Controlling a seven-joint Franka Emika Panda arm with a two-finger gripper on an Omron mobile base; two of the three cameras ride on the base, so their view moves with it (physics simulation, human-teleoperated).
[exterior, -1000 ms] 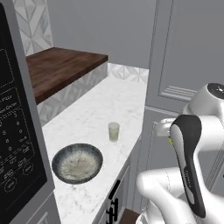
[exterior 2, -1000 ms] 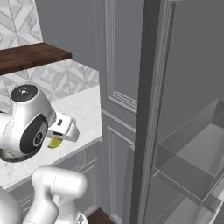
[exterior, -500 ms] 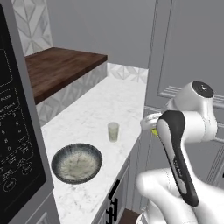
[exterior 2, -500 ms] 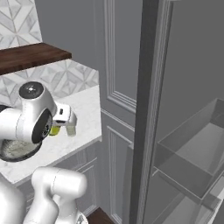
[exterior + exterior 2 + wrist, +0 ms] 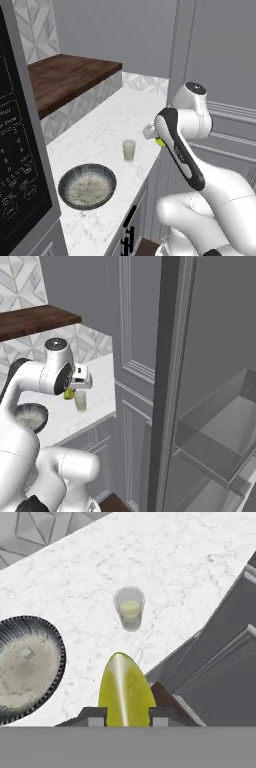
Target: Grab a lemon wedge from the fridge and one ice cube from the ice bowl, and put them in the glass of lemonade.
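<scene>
My gripper [image 5: 125, 717] is shut on the lemon wedge [image 5: 125, 691], a bright yellow piece between the two dark fingertips [image 5: 97, 716]. In the left base view the gripper [image 5: 158, 141] hangs with the wedge [image 5: 160, 143] above the counter's front edge, just right of the glass of lemonade [image 5: 129, 149]. The glass [image 5: 130, 610] stands upright on the marble, apart from the wedge. The ice bowl [image 5: 62, 185] sits left of the glass; a small pale ice cube [image 5: 27, 654] lies inside it. The dark fridge [image 5: 167, 381] stands open at the right, its shelf [image 5: 220, 431] showing.
A black microwave [image 5: 20, 165] stands left of the bowl, and a dark wooden shelf [image 5: 75, 75] runs behind the white marble counter [image 5: 100, 125]. Grey panelled cabinet fronts [image 5: 135, 356] rise between counter and fridge. The counter edge [image 5: 175, 657] drops off right under my hand.
The arm has swung from the fridge side toward the counter with the lemon wedge held; the hand is now over the counter edge, close beside the glass.
</scene>
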